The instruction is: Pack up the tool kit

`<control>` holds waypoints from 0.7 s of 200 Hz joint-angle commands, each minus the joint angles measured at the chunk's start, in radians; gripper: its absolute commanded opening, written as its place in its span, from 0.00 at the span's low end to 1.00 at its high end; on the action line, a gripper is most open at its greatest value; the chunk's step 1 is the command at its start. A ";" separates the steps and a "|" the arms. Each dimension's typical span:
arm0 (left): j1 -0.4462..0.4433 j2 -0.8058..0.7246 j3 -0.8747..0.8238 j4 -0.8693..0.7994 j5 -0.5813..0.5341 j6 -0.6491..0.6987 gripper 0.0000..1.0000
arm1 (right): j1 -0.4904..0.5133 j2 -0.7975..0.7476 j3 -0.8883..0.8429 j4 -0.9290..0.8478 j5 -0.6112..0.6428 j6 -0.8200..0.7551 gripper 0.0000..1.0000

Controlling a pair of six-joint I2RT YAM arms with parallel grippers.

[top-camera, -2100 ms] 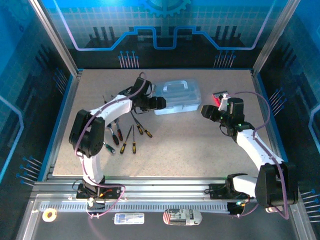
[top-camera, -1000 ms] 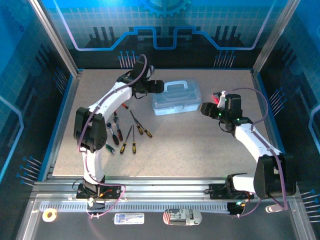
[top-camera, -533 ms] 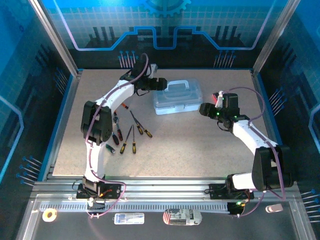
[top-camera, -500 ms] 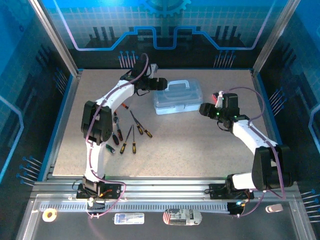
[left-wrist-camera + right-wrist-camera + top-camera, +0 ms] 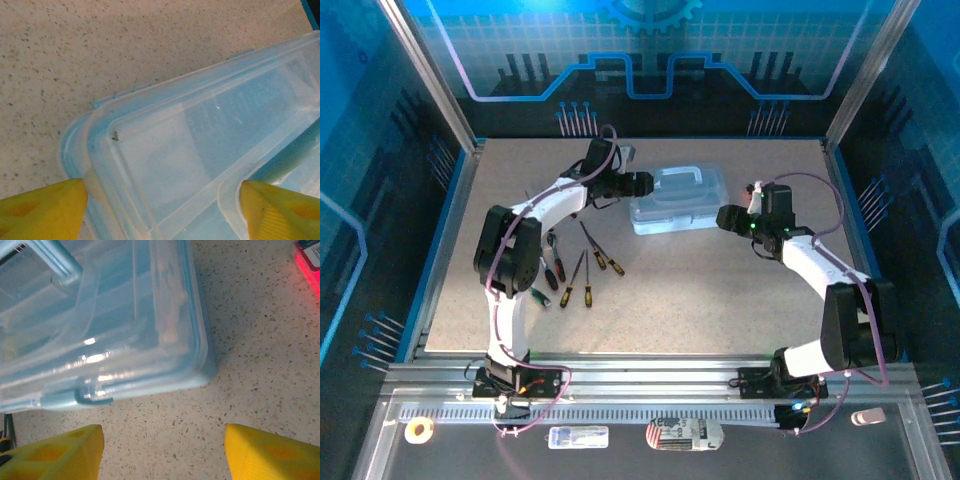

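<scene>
The tabletop (image 5: pixel 700 290) is flat and sandy with tiny dark specks. There is one box (image 5: pixel 678 197). It is see-through bluish plastic, smooth and shiny, with round corners. Its lid is down. It has one handle (image 5: pixel 55 260) on top and a small clip (image 5: pixel 92 392) on the side. What is inside looks blurry, so I cannot tell.

There are two claws with yellow fingers (image 5: pixel 45 207). The left claw (image 5: pixel 642 184) is spread wide apart, and a corner of the box sits between its fingers. One finger is right at the corner edge. The right claw (image 5: pixel 725 217) is wide apart too and holds nothing. The box is just in front of it, at the other end.

The screwdrivers (image 5: pixel 578 272) lie loose on the tabletop, well behind the left claw and near its arm. They are thin sticks with fat handles. I count about seven, but they are small. Some handles are yellow and black, some red and black.

One small red thing (image 5: pixel 307 262) lies just beside the right claw.
</scene>
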 commanded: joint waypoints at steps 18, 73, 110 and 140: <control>-0.083 -0.082 -0.138 -0.039 -0.024 -0.049 0.78 | 0.019 0.033 0.052 0.015 0.007 0.008 0.66; -0.194 -0.226 -0.349 0.003 -0.086 -0.189 0.77 | 0.023 0.099 0.098 -0.010 0.031 0.005 0.63; -0.291 -0.278 -0.413 0.001 -0.093 -0.222 0.77 | 0.023 0.149 0.125 -0.004 0.034 -0.004 0.63; -0.364 -0.303 -0.379 -0.060 -0.084 -0.225 0.78 | 0.026 0.220 0.182 -0.014 0.001 0.001 0.63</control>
